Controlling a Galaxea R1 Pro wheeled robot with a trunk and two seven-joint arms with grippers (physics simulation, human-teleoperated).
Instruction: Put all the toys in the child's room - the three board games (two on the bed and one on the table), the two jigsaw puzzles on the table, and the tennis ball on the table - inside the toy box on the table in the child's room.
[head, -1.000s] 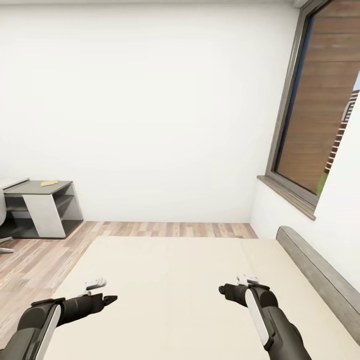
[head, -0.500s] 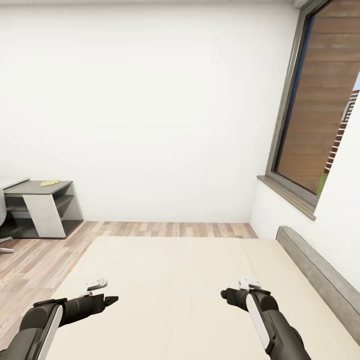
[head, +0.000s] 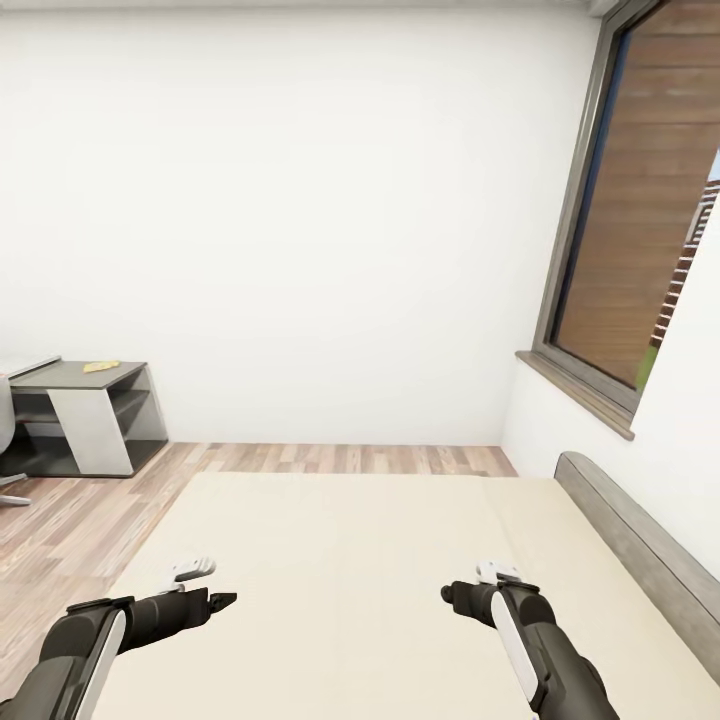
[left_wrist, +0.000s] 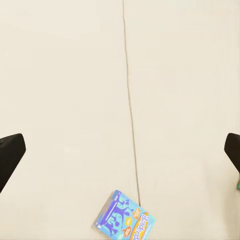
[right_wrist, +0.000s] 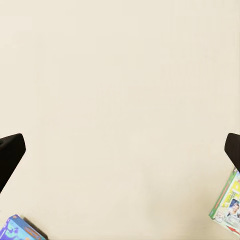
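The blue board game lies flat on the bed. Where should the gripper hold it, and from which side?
Probably from above, across two opposite long edges. The blue board game lies flat on the cream bed, slightly rotated, so the open left gripper likely needs turning to match.
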